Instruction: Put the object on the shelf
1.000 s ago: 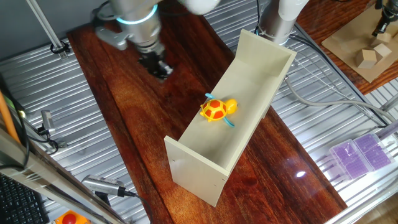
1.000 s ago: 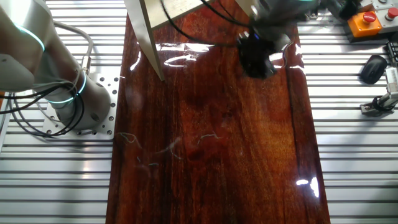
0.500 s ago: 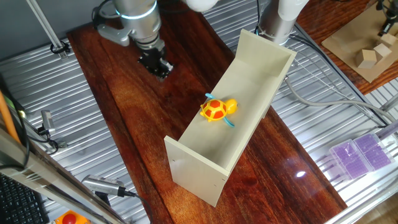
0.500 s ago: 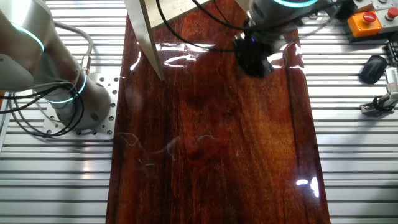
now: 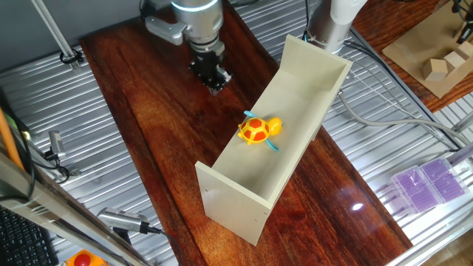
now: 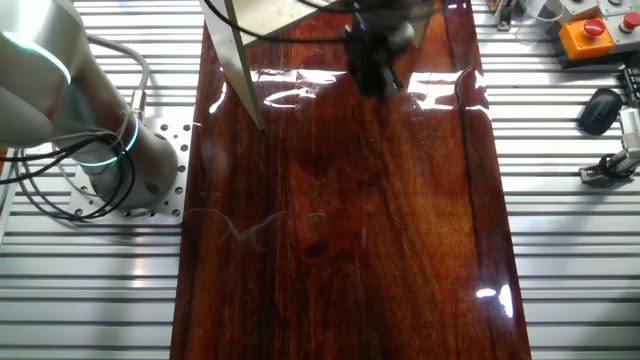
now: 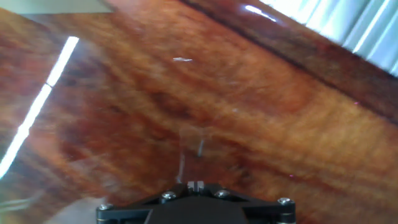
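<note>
The yellow toy turtle (image 5: 258,131) with an orange-red shell lies inside the long cream-white shelf (image 5: 297,89), about at its middle. The shelf lies as a trough on the dark wooden table (image 5: 155,148). One end panel of the shelf shows at the top of the other fixed view (image 6: 240,50). My gripper (image 5: 214,80) hangs above the table just left of the shelf, apart from the turtle. It also shows in the other fixed view (image 6: 375,75). In the hand view the gripper (image 7: 196,185) is shut and empty, with only blurred wood below it.
A brown cardboard tray (image 5: 414,52) with pale wooden blocks (image 5: 437,68) lies at the far right. A purple box (image 5: 432,181) sits on the ribbed metal surface. My own base (image 6: 110,160) stands left of the table; a red button box (image 6: 585,35) is at right.
My gripper has moved across the table toward the shelf, rightward in one fixed view and leftward in the other. The turtle and the shelf have not moved.
</note>
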Action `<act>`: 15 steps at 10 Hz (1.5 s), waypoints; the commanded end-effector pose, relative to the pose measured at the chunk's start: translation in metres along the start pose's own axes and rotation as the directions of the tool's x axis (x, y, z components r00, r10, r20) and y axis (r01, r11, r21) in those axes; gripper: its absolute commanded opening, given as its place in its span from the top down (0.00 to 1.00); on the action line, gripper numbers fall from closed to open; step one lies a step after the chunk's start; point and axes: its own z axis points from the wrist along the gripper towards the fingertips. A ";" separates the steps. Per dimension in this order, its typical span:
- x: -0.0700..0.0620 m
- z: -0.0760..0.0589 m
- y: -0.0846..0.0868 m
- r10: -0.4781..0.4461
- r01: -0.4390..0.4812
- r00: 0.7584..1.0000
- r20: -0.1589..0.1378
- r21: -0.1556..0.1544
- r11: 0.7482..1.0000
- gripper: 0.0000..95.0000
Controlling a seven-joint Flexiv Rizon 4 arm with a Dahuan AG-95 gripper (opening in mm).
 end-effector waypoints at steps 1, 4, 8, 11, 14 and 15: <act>-0.011 0.022 -0.051 -0.078 0.078 0.997 0.008 0.006 0.997 1.00; -0.016 0.025 -0.068 -0.107 0.107 0.994 0.019 0.009 0.994 1.00; -0.016 0.025 -0.068 -0.115 0.115 0.993 0.022 0.011 0.993 1.00; -0.016 0.028 -0.069 -0.107 0.107 0.994 0.003 0.020 0.994 1.00; -0.023 0.057 -0.086 -0.146 0.146 0.989 -0.004 0.019 0.989 1.00; -0.024 0.064 -0.088 -0.150 0.150 0.989 -0.001 0.019 0.989 1.00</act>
